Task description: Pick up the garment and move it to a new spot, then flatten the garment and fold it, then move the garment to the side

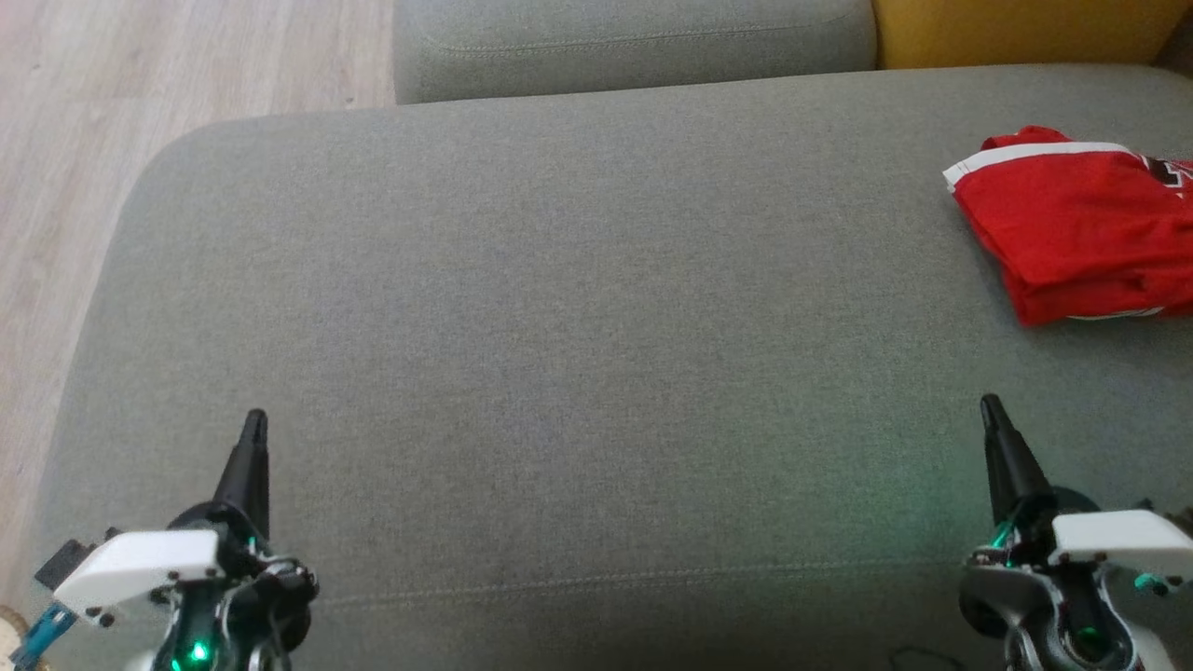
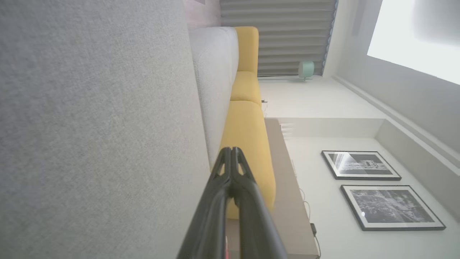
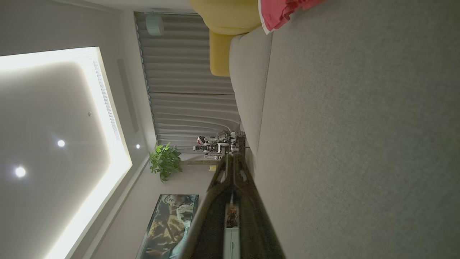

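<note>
The garment [image 1: 1086, 228] is red with white trim, folded into a compact pile at the far right of the grey sofa cushion [image 1: 559, 326], partly cut off by the picture's right edge. Its red edge [image 3: 284, 12] also shows at the top of the right wrist view. My left gripper [image 1: 253, 421] hovers over the cushion's near left, fingers shut together with nothing in them, as the left wrist view [image 2: 231, 151] confirms. My right gripper [image 1: 990, 405] stands at the near right, shut and empty [image 3: 231, 158], well short of the garment.
A second grey cushion [image 1: 634, 42] and a yellow cushion [image 1: 1025, 28] lie behind the seat. Pale wooden floor [image 1: 93, 121] runs along the left. The cushion's rounded left edge drops off near my left arm.
</note>
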